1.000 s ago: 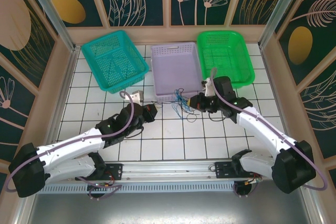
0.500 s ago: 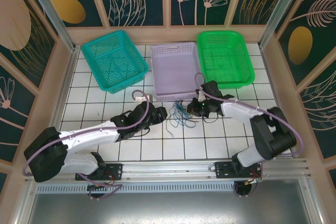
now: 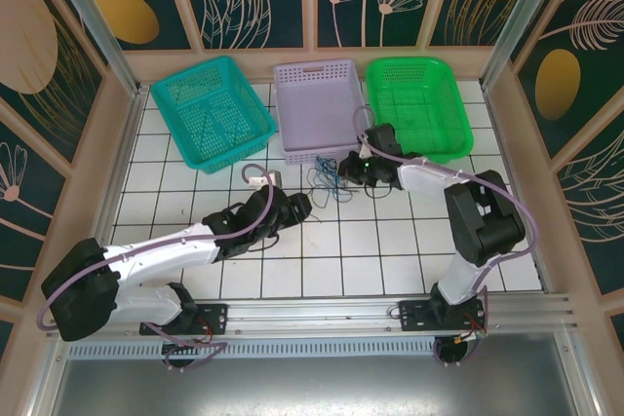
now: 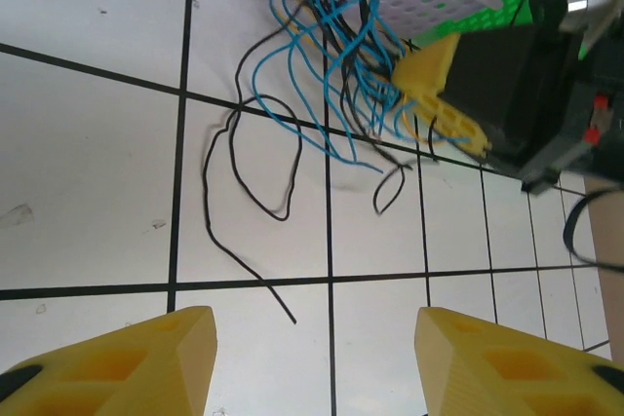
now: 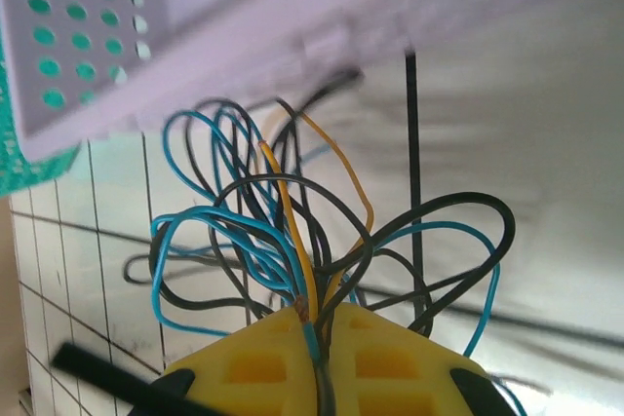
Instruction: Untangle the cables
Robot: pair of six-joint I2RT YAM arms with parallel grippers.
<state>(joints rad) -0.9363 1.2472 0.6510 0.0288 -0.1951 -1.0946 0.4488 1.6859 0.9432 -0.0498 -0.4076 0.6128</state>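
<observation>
Tangle of thin blue, black and yellow wires (image 3: pixel 327 182) lies at 6 o'clock of the perforated lilac plastic basket (image 3: pixel 314 69). Right gripper (image 5: pixel 317 323) is clamped on the bunch. Left gripper (image 4: pixel 312 348) is spread and empty. Best to pinch the loose black strand (image 4: pixel 249 231) at the tangle's 6 o'clock and pull slowly.

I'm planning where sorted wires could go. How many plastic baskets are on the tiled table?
3. A teal perforated plastic basket at the back left, a lilac perforated plastic basket in the middle, and a green perforated plastic basket at the back right. None seems hidden.
</observation>
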